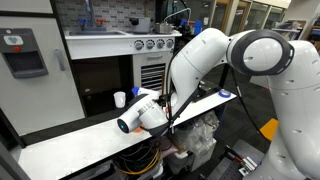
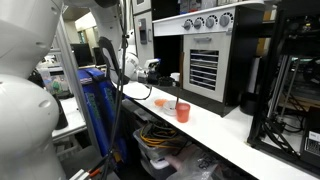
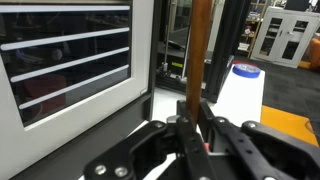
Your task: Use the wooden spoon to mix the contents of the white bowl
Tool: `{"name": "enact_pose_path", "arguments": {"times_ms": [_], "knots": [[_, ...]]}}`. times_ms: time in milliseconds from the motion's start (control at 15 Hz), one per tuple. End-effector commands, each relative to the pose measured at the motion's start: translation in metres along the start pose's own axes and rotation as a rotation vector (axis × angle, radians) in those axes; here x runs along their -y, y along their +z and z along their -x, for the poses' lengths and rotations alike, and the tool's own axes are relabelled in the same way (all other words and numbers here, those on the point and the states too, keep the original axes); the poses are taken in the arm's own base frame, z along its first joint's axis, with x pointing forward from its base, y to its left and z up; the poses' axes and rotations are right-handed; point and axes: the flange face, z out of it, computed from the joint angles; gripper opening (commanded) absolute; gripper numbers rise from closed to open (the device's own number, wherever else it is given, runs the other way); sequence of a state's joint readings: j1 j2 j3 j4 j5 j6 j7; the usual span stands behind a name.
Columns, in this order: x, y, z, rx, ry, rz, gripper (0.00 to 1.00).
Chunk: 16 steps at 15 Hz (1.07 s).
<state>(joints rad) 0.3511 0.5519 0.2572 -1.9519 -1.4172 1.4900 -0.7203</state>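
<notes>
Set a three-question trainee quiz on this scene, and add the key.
1. True or false: the gripper is shut on the wooden spoon.
2. Choose one: in the wrist view the spoon's handle is A) upright, B) lying flat, C) snapped in two.
3. Fill in: in an exterior view the white cup stands on the toy kitchen's dark ___.
Key: 1 true; 2 A; 3 ledge.
</notes>
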Motion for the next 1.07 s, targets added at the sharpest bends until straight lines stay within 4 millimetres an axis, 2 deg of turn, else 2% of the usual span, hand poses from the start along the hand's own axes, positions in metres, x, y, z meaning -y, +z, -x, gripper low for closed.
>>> {"name": "enact_pose_path", "arguments": {"times_ms": [0, 400, 1000], "knots": [[-0.005, -0.002, -0.008, 0.034, 0.044, -0.012, 0.03], [-0.010, -0.011, -0.009, 0.032, 0.094, -0.023, 0.03], [-0.024, -0.031, 0.012, -0.027, 0.169, 0.000, 0.03]]}}
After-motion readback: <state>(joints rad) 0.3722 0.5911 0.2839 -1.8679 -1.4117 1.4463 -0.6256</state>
